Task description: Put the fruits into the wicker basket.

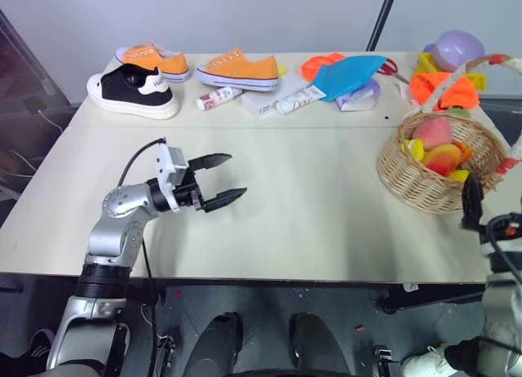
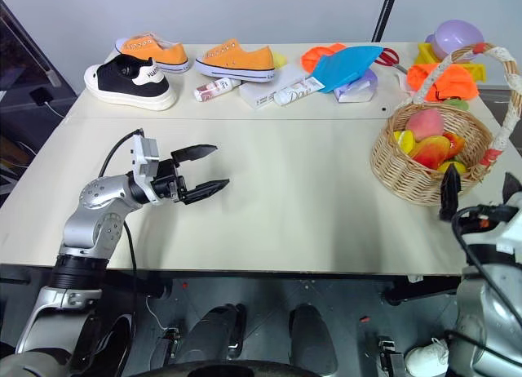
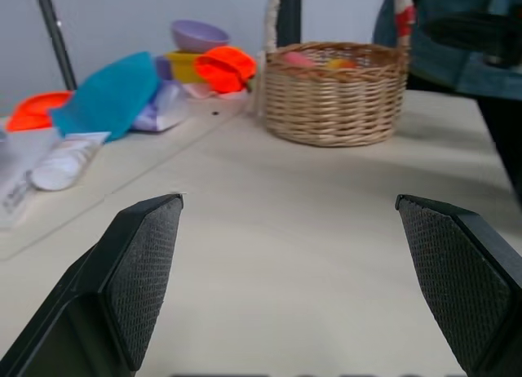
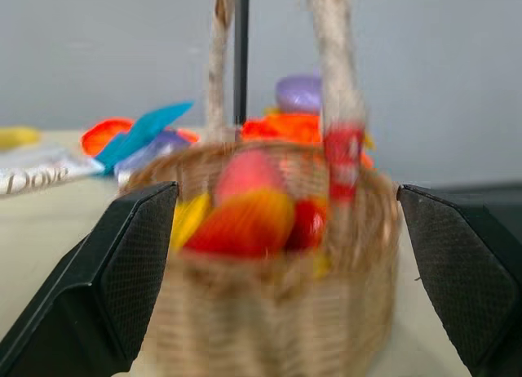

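The wicker basket [image 1: 424, 189] stands at the table's right side, its tall handle wrapped in white and red. Inside it lie the fruits: a pink-red peach [image 1: 434, 132] and, just in front of it, a red-orange mango [image 1: 443, 158], among some yellow pieces. My right gripper [image 2: 479, 189] is open at the table's near right edge, just in front of the basket, with nothing between its fingers; the right wrist view looks straight at the basket [image 4: 269, 312]. My left gripper [image 1: 236, 175] is open and empty over the bare left-middle of the table, pointing toward the basket.
Along the far edge lie a black shoe [image 1: 134, 91], two orange shoes [image 1: 238, 69], tubes and a box [image 1: 269, 99], a blue cloth [image 1: 351, 73], orange items [image 1: 440, 87] and a purple bowl [image 1: 458, 46]. A dark pole [image 1: 383, 18] rises behind.
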Robot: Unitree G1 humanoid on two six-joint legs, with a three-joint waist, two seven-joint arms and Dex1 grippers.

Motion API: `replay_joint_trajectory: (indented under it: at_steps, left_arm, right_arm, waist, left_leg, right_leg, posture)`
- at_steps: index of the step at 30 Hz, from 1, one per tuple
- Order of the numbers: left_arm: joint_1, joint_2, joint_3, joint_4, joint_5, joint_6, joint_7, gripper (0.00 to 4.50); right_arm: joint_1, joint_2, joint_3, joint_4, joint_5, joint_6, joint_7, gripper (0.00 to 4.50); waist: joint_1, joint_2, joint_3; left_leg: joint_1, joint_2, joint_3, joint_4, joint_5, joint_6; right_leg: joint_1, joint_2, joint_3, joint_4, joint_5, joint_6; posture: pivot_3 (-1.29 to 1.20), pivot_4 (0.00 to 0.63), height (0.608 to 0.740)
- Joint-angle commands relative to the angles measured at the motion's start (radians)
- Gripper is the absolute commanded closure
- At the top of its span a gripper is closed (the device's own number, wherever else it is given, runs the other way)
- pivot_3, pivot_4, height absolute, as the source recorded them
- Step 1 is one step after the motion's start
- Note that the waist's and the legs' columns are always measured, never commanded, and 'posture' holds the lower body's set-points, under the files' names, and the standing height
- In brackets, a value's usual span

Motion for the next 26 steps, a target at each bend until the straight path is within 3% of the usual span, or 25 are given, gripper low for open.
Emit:
replay_joint_trajectory:
  at_steps: [1,4,11,18,26]
  left_arm:
    - [0.040,0.015,0.048,0.011,0.033,-0.047,0.051,0.00]
    - [0.057,0.011,0.082,0.012,0.050,-0.064,0.124,0.00]
    - [0.082,0.030,0.235,0.075,0.122,-0.058,0.428,0.00]
    - [0.257,-0.005,0.343,-0.087,0.083,0.020,0.593,0.00]
    - [0.324,-0.014,0.386,-0.160,0.080,0.065,0.680,0.00]
  right_arm:
    - [0.040,0.021,0.179,-0.111,-0.075,-0.056,0.047,0.04]
    - [-0.008,-0.038,0.301,-0.049,-0.122,-0.043,0.124,0.04]
    - [-0.243,-0.233,0.502,0.225,-0.053,-0.004,0.489,0.04]
    - [-0.471,-0.223,0.582,0.457,-0.069,-0.040,0.610,0.04]
    - [-0.539,-0.197,0.619,0.575,-0.088,-0.089,0.664,0.04]
  waist:
    - [-0.005,0.000,0.000]
    - [-0.003,0.000,0.000]
    - [0.005,-0.002,0.000]
    - [0.006,-0.003,0.000]
    - [0.006,-0.004,0.000]
  left_leg:
    - [0.002,0.000,0.000,-0.002,0.000,0.000]
    - [0.008,0.001,0.001,-0.003,0.000,0.000]
    - [0.009,0.000,-0.001,-0.003,0.000,0.000]
    - [0.009,0.001,-0.001,-0.004,0.000,0.000]
    - [0.009,-0.001,-0.002,-0.004,0.000,0.000]
  right_leg:
    - [0.001,0.000,0.000,0.000,0.000,0.000]
    - [0.005,0.001,0.001,-0.001,0.000,-0.001]
    - [0.010,0.001,0.000,-0.004,0.000,0.000]
    - [0.009,0.001,-0.001,-0.004,0.000,0.000]
    - [0.009,-0.001,-0.002,-0.004,0.000,0.000]
  posture:
    - [0.00,0.150,0.740]
    - [0.00,0.150,0.740]
    - [0.00,0.150,0.740]
    - [0.00,0.150,0.740]
    - [0.00,0.150,0.740]
